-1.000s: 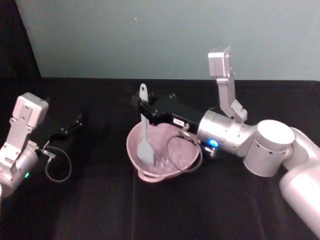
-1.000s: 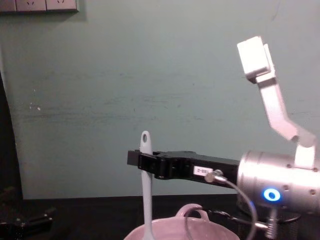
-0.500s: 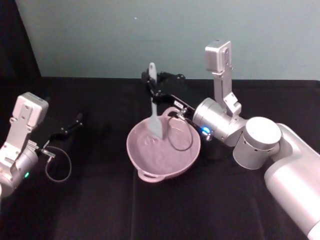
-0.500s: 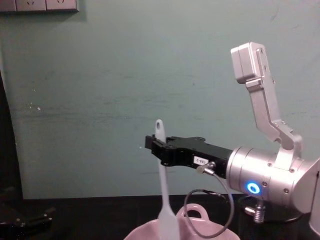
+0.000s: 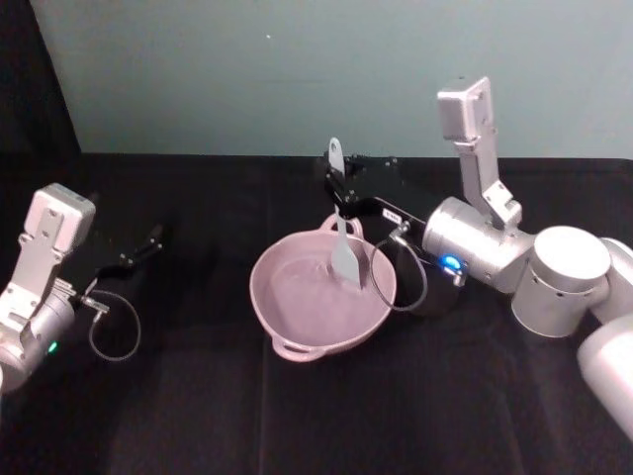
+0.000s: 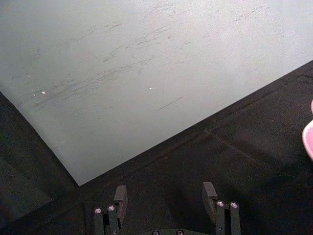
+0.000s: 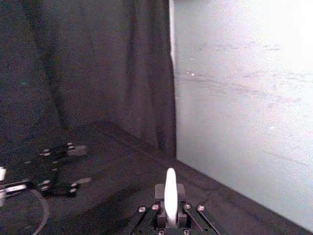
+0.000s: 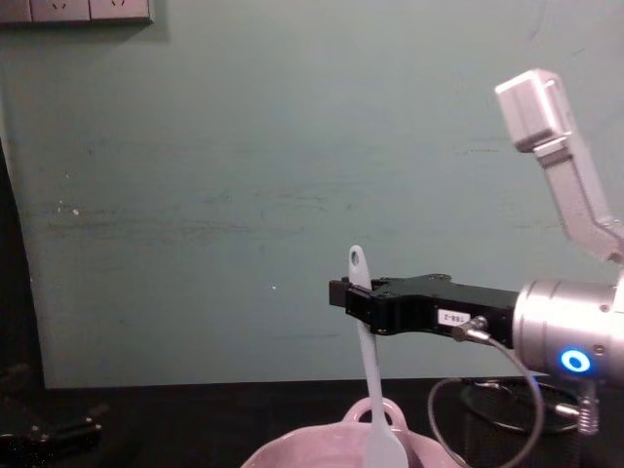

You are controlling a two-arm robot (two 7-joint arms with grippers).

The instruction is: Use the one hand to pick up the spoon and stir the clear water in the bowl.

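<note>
Bowl (image 5: 265,302): pink, glossy, at the centre of the black table (image 5: 396,416); water (image 5: 307,297) barely visible inside.
Spoon (image 5: 345,255): white, upright, blade down inside the bowl at its far right side.
Right gripper (image 5: 341,184): clamped on the spoon handle just below its hole.
Label (image 8: 451,317): small, white, near the right wrist; print too small to read.
Left gripper (image 6: 164,191): parked at far left, fingers spread wide.

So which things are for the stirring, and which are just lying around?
For the stirring:
right gripper, shut on the spoon
spoon, blade down in the bowl
bowl
water inside it

Just lying about:
left gripper, open, parked at the left
black mesh cup by the right wrist
</note>
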